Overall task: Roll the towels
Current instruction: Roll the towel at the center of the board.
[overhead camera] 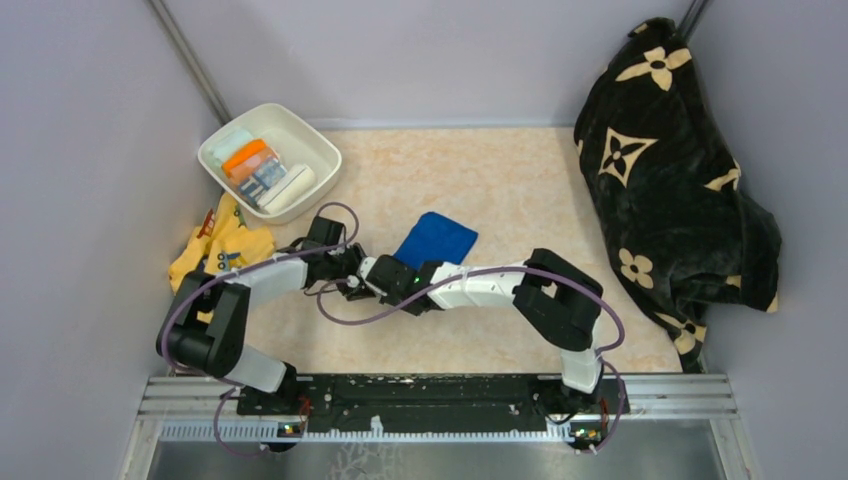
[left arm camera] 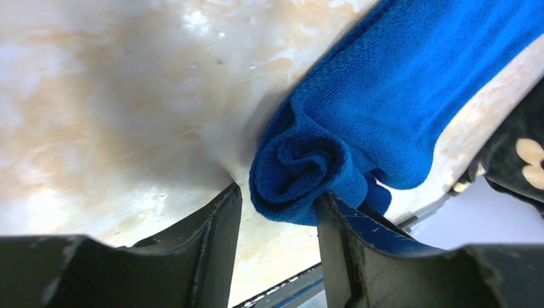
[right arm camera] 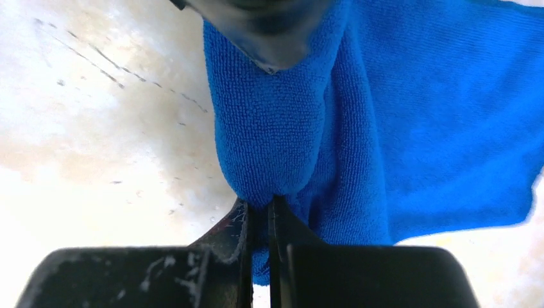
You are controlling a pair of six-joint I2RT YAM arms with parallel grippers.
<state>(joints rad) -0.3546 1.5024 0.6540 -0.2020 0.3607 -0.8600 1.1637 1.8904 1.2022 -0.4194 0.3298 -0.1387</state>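
Observation:
The royal blue towel (overhead camera: 437, 240) lies on the table's middle, its near end rolled. In the left wrist view that rolled end (left arm camera: 301, 173) sits at the tips of my left gripper (left arm camera: 277, 205). The jaws stand apart around it; the right finger (left arm camera: 343, 250) touches the roll and the left one sits just off it. My right gripper (right arm camera: 260, 205) is shut on a fold of the blue towel (right arm camera: 276, 141). Both grippers meet at the towel's near corner, left (overhead camera: 360, 280) and right (overhead camera: 388, 272). A cream-white rolled towel (overhead camera: 290, 188) and a printed one (overhead camera: 255, 165) lie in the white bin (overhead camera: 318, 140).
A yellow printed cloth (overhead camera: 220, 245) lies crumpled at the left wall below the bin. A large black blanket with cream flowers (overhead camera: 670, 190) is heaped at the right wall. The arms' base rail (overhead camera: 430, 395) runs along the near edge.

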